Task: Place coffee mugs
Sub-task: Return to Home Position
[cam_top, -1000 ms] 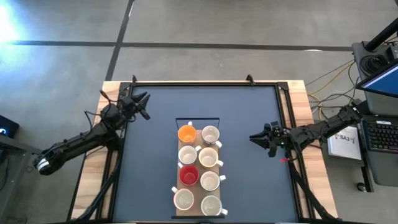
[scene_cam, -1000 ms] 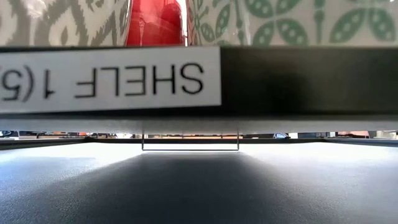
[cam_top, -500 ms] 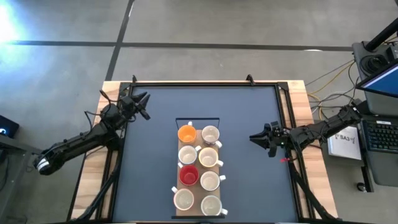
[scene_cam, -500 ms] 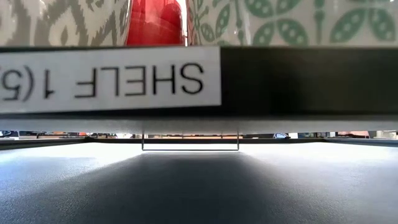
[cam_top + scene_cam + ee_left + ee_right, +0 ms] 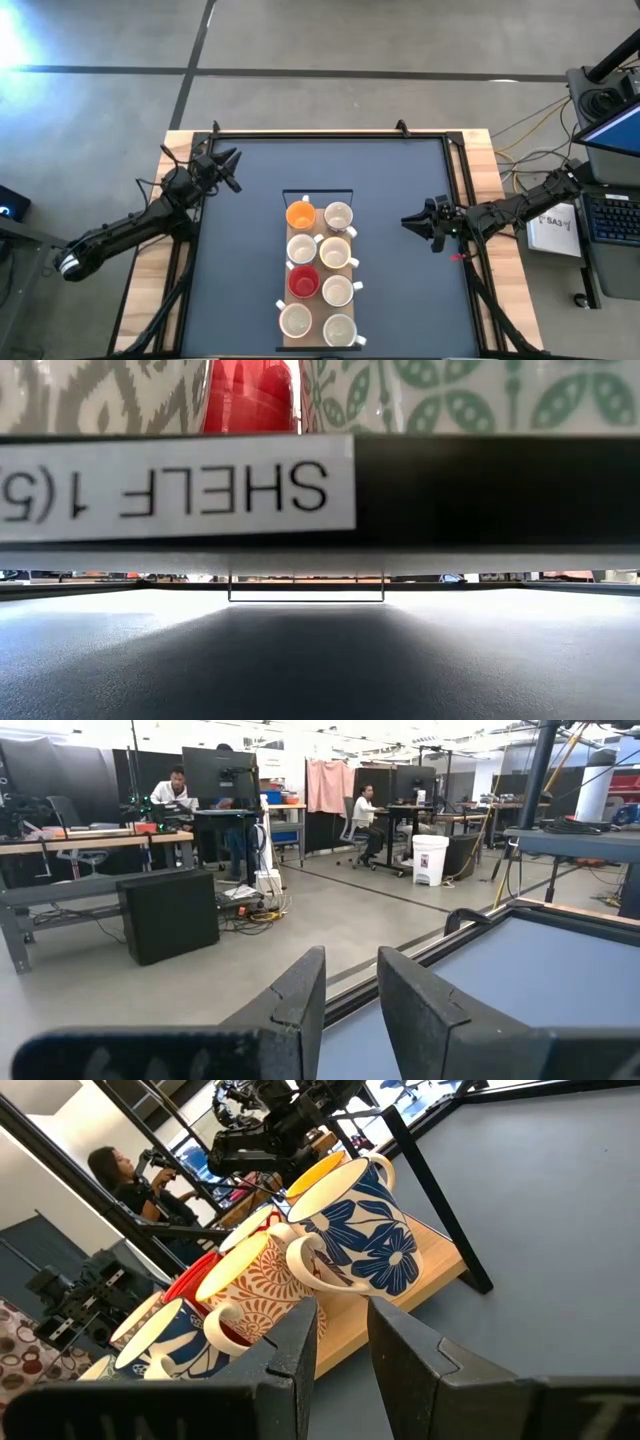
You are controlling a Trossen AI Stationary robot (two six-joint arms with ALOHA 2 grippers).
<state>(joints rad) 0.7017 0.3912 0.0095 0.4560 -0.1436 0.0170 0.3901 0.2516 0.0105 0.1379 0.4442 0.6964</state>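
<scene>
At the worktop's left edge, the left gripper hangs well apart from everything, jaws slightly apart, empty. Centre: the shelf carries all eight coffee mugs in two rows, the orange mug at its far end, the red mug third down the same row. The right gripper sits near the right edge, jaws a little apart, holding nothing. Homing judgement: draw each arm back on its own side, no sweep over the shelf; several handles jut toward the right arm. Writing: the shelf label reads "SHELF 1(5", cut off; a tag by the right arm possibly says "SA3".
</scene>
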